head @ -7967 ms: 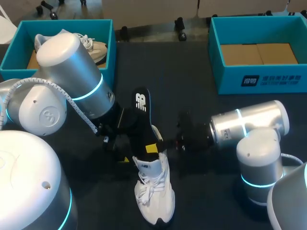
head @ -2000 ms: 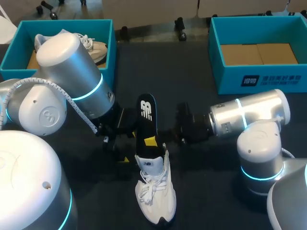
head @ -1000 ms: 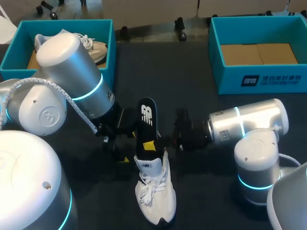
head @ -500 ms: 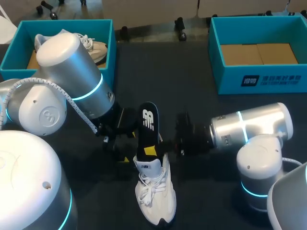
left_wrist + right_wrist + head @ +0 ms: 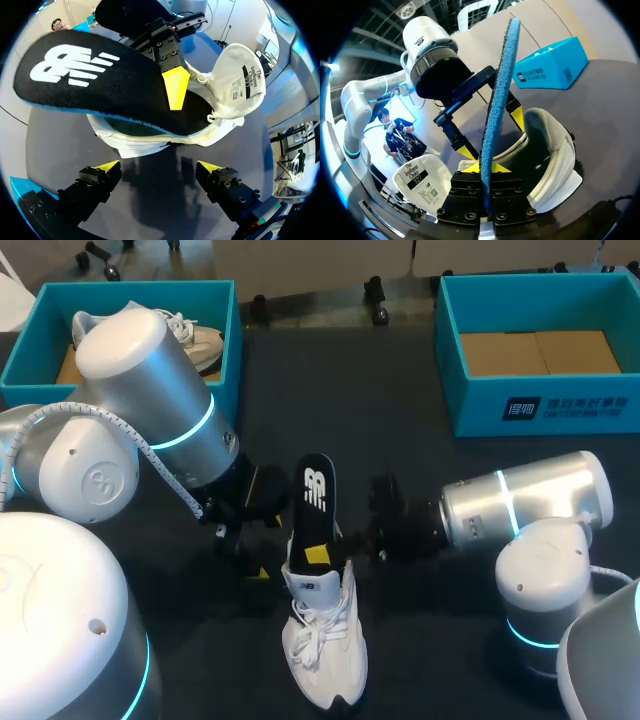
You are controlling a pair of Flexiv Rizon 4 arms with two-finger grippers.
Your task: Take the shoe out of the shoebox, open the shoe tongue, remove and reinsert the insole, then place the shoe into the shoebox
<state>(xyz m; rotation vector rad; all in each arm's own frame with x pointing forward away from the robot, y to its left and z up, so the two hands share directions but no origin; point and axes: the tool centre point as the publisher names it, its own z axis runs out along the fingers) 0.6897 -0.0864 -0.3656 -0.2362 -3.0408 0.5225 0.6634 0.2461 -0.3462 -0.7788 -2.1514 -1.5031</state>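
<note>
A white shoe (image 5: 322, 640) lies on the dark table with its toe toward me and its tongue (image 5: 241, 82) folded forward. My right gripper (image 5: 485, 169) is shut on the black insole (image 5: 313, 502), whose lower end sits in the shoe's heel opening while the rest stands up above it. In the right wrist view the insole (image 5: 497, 95) shows edge-on with its blue underside. My left gripper (image 5: 156, 171) stands open just left of the shoe's heel (image 5: 150, 142), touching nothing. The right gripper's yellow fingertips (image 5: 176, 87) press on the insole (image 5: 95, 75).
A blue shoebox (image 5: 228, 350) at the back left holds another white shoe (image 5: 205, 340). A second blue box (image 5: 470, 400) with a brown cardboard floor stands at the back right. Both arms' bodies crowd the table's near corners.
The right gripper has carried the insole a little to the right. The left arm has stayed still.
</note>
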